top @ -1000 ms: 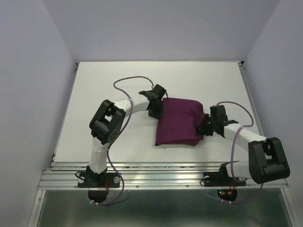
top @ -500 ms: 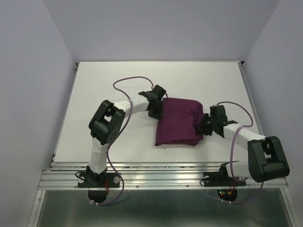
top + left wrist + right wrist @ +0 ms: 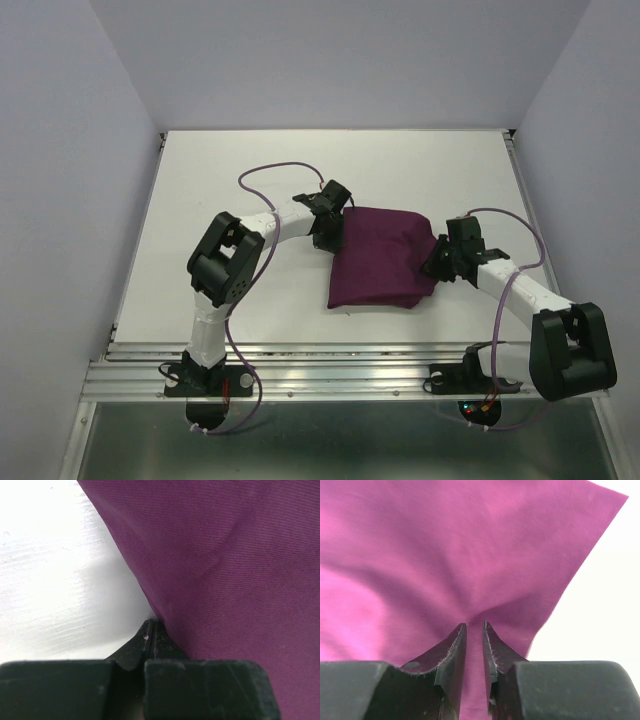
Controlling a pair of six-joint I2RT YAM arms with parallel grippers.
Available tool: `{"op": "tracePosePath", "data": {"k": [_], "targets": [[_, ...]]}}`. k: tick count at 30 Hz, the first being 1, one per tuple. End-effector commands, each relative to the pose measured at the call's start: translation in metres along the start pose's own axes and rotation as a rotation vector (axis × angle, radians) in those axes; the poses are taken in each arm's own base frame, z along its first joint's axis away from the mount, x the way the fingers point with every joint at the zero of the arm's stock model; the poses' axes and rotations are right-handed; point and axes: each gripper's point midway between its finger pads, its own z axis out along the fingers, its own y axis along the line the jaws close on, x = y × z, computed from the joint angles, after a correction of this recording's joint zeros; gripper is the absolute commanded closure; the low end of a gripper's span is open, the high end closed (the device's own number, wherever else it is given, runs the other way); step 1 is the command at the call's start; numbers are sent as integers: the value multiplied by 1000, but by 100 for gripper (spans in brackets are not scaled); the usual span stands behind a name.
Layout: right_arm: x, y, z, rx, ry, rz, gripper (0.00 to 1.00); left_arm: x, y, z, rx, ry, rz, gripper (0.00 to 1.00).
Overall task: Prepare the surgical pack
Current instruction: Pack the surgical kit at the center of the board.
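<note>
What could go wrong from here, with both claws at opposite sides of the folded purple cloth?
1. The right claw pinches only a small pucker of the cloth near its edge. A pull might let the fabric slip out.
2. The left claw is shut right at the cloth's border, and whether it has any fabric is unclear. If not, the bundle could drag sideways across the table instead of opening.

Centre blocked by purple cloth bundle (image 3: 378, 258), left arm (image 3: 285, 222) and right arm (image 3: 510, 288) flanking it, bare table (image 3: 420, 170) open beyond and leftward.
</note>
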Motion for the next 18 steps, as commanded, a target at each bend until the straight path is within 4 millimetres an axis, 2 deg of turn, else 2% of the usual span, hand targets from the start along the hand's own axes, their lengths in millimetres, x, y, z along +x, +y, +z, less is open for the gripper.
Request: {"op": "tracePosePath", "data": {"k": [1, 8, 16, 18], "targets": [[-38, 6, -18, 41, -124, -22, 74, -3, -10, -22, 26, -32, 8, 100], [-38, -6, 3, 120, -102, -26, 74, 0, -7, -22, 16, -33, 11, 100], [-35, 7, 22, 60, -47, -49, 81, 0, -2, -20, 2, -29, 18, 100], [-29, 13, 28, 27, -4, -48, 82, 1, -3, -19, 7, -26, 18, 100]]}}
